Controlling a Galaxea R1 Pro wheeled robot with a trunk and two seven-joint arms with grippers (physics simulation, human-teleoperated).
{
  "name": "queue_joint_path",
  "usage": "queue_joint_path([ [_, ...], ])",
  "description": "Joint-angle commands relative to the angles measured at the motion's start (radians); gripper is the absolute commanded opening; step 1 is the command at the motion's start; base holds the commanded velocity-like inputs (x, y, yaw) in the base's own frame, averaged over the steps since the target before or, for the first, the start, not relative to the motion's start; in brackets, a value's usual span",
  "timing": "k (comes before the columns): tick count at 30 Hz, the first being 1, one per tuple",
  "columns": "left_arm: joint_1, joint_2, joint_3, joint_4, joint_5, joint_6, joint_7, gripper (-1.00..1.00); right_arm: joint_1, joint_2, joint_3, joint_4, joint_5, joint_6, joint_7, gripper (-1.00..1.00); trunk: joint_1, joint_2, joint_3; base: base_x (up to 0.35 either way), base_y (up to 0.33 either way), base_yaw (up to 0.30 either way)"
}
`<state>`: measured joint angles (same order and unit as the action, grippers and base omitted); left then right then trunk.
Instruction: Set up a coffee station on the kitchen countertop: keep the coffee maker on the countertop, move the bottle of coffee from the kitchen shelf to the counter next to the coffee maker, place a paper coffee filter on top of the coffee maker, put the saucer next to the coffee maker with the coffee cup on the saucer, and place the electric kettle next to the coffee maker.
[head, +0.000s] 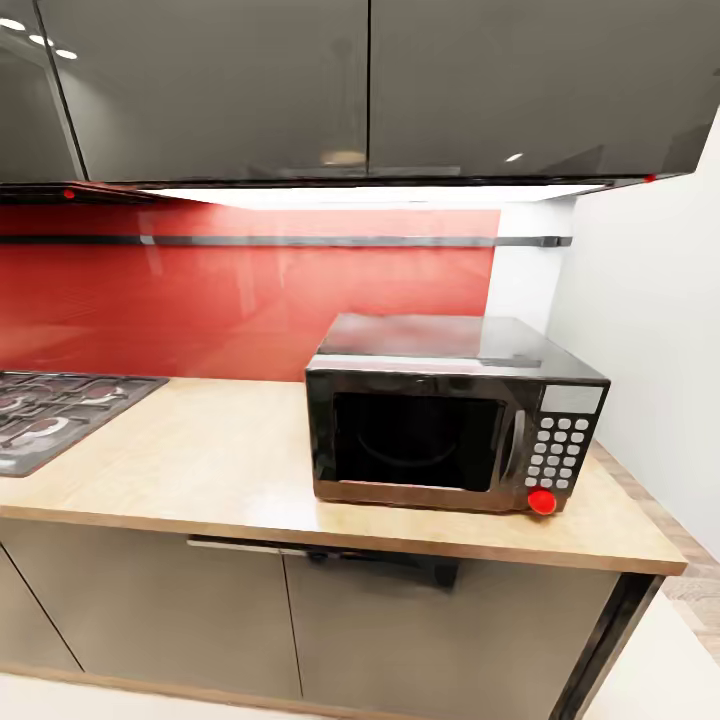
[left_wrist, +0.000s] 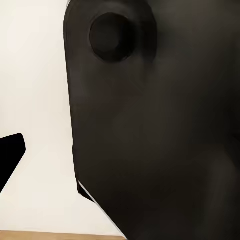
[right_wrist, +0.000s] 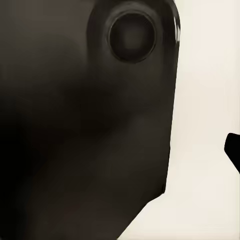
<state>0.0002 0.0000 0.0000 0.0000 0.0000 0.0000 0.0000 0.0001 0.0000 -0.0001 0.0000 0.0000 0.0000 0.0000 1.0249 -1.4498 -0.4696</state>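
We face a stretch of the kitchen countertop (head: 200, 450), a light beige wood-grain slab with a thin edge, resting on glossy grey base cabinets (head: 180, 620). A black microwave (head: 450, 415) stands near the countertop's right end, set back a little from the front edge, its dark glass door toward us. On its right side we see a grid of pale buttons (head: 558, 450) and, below them, a round red knob (head: 541, 501). At the countertop's left end, part of a gas hob (head: 50, 410) with dark grates lies flush in the slab, well apart from the microwave. Behind the countertop runs a glossy red backsplash (head: 200, 300) crossed by a thin dark rail (head: 300, 241). Above hang dark grey wall cabinets (head: 350, 80) with a bright light strip beneath them. A white wall (head: 650, 330) closes off the right side.

In each wrist view, a large dark rounded robot part (left_wrist: 150, 125) (right_wrist: 85, 125) sits close to the lens against a pale background. We cannot tell how far either claw is open, or whether it holds anything.
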Motion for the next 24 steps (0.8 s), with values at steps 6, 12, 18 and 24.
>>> queue_joint_path([
  [6, 0.002, 0.000, 0.004, -0.021, 0.004, -0.005, -0.002, 1.00, -0.014, 0.034, 0.003, -0.034, 0.001, -0.027, 0.001, 1.00, 0.000, 0.000, 0.000, 0.000, 0.000, 0.000],
  [12, 0.003, -0.001, 0.000, -0.020, 0.002, -0.005, -0.002, 1.00, -0.014, 0.037, 0.001, -0.044, 0.000, -0.012, -0.003, 1.00, 0.000, 0.000, 0.000, 0.000, 0.000, 0.000],
  [18, 0.003, 0.000, -0.003, -0.020, -0.001, -0.005, -0.002, 1.00, -0.014, 0.033, -0.001, -0.077, 0.000, -0.018, -0.003, 1.00, 0.000, 0.000, 0.000, 0.000, 0.000, 0.159],
  [24, 0.003, -0.002, -0.006, -0.020, -0.001, -0.004, -0.007, 1.00, -0.014, 0.029, 0.000, -0.082, 0.000, -0.049, -0.003, 1.00, 0.000, 0.000, 0.000, 0.000, 0.000, 0.263],
])
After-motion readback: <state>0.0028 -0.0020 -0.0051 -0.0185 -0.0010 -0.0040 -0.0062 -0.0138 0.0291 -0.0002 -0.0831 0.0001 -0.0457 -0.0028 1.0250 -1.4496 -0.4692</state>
